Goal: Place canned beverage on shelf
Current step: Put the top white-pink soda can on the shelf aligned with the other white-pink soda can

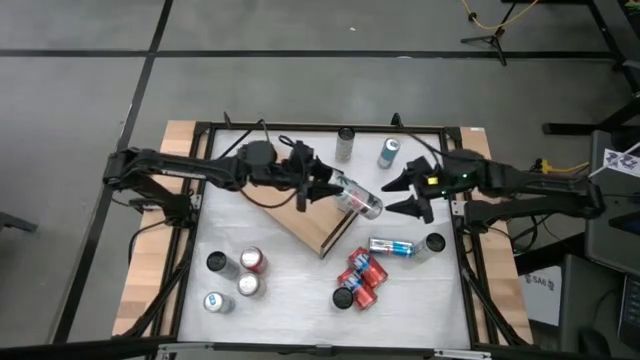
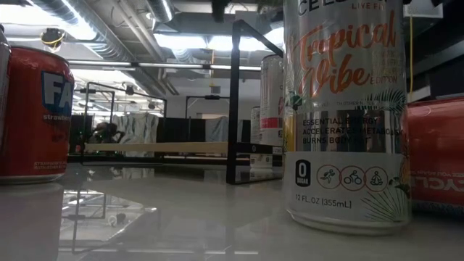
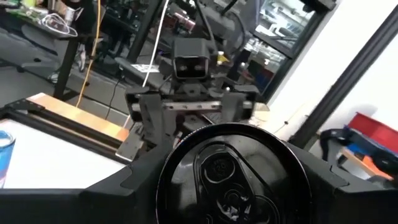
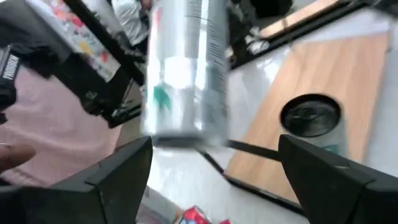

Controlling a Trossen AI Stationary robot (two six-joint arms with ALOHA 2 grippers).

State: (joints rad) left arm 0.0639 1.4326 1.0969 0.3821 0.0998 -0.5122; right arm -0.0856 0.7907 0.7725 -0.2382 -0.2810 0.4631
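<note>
Silver can [image 1: 358,197] tilted in left gripper [image 1: 322,187] jaws, over shelf [image 1: 312,222] | right gripper [image 1: 402,192] jaws wide, just beside | upright it first, then lower squarely onto board

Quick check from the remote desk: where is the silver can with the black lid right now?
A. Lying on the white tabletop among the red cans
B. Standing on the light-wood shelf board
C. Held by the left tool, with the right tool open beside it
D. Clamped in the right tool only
C: in the high view the left tool grips the silver can with the black lid, while the right tool stands open just clear of it.
</note>
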